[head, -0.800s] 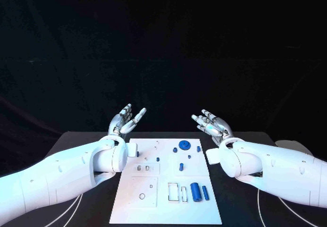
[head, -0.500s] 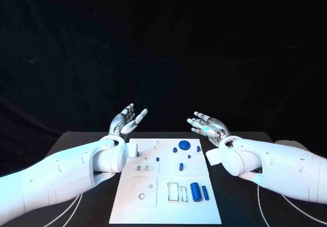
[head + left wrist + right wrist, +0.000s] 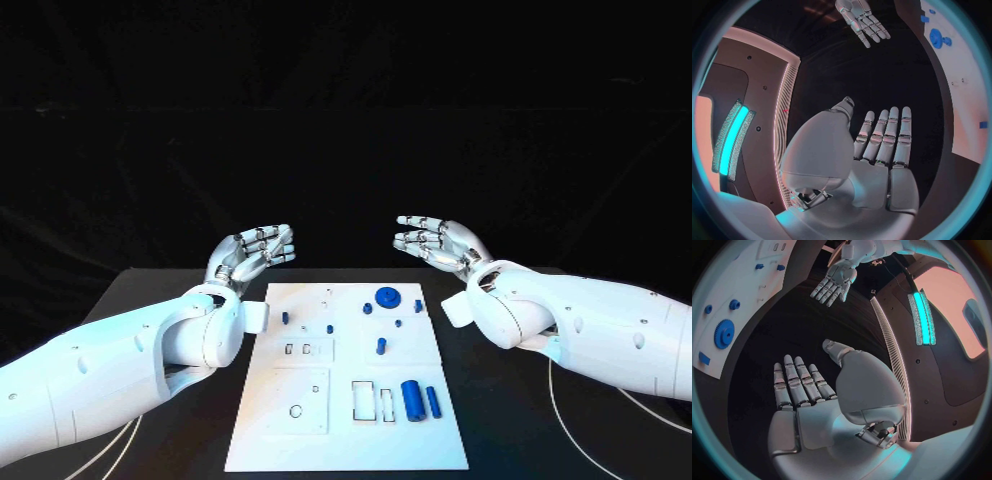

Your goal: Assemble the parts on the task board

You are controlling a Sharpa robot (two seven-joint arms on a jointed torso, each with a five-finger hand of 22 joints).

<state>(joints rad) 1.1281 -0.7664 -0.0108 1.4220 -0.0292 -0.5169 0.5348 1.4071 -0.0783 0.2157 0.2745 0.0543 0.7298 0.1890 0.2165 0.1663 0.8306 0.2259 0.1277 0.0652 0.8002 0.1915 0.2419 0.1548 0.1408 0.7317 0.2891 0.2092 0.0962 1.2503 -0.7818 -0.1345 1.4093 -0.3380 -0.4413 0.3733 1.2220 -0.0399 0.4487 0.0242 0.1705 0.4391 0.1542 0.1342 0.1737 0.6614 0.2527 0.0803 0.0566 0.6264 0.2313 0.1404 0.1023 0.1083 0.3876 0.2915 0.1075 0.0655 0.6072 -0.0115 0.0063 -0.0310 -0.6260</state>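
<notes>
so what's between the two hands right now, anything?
Nothing. In the head view the left hand and right hand hover apart beyond the far edge of the task board, with only dark backdrop between them.

Cool bluish light falls on a dark scene; wrist views bend strongly at their rims.

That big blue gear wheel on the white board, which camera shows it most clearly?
The right wrist view: the blue gear looks large there, teeth visible. The head view shows it small at the task board's far end. The left wrist view catches it near the rim, teeth indistinct.
</notes>
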